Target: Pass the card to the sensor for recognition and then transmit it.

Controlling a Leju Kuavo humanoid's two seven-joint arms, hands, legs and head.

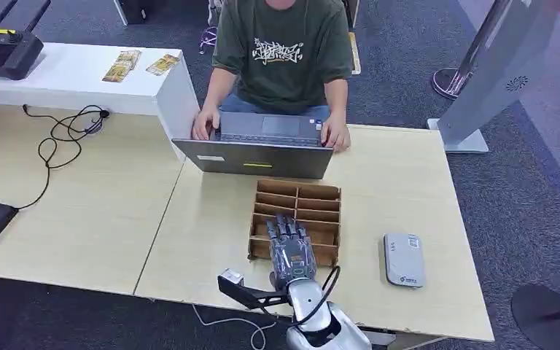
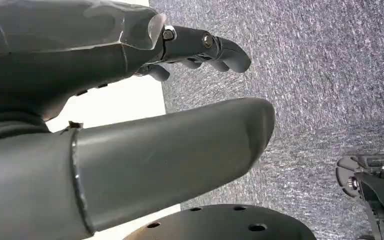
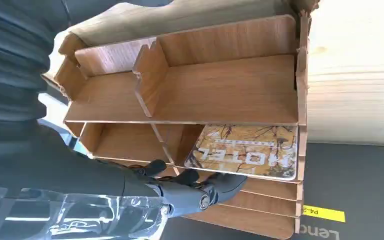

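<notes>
- The card (image 3: pixel 245 150), printed with branches and the word HOTEL, lies flat in a slot of the wooden rack (image 3: pixel 220 90); the right wrist view shows it, while in the head view the hand covers that part of the rack (image 1: pixel 295 211).
- The right hand (image 1: pixel 289 246) reaches over the near left slots, fingers stretched forward and close together; in the wrist view the fingertips (image 3: pixel 220 184) sit at the slot's edge just beside the card, and I cannot tell whether they touch it.
- The left hand (image 2: pixel 130 125) hangs above grey carpet, thumb and fingers apart, holding nothing.
- The grey sensor (image 1: pixel 404 259) lies right of the rack, near the table's (image 1: pixel 408 189) near edge.
- Beyond the rack stands a laptop (image 1: pixel 255 157) with a person's hands (image 1: pixel 204 127) on it.
</notes>
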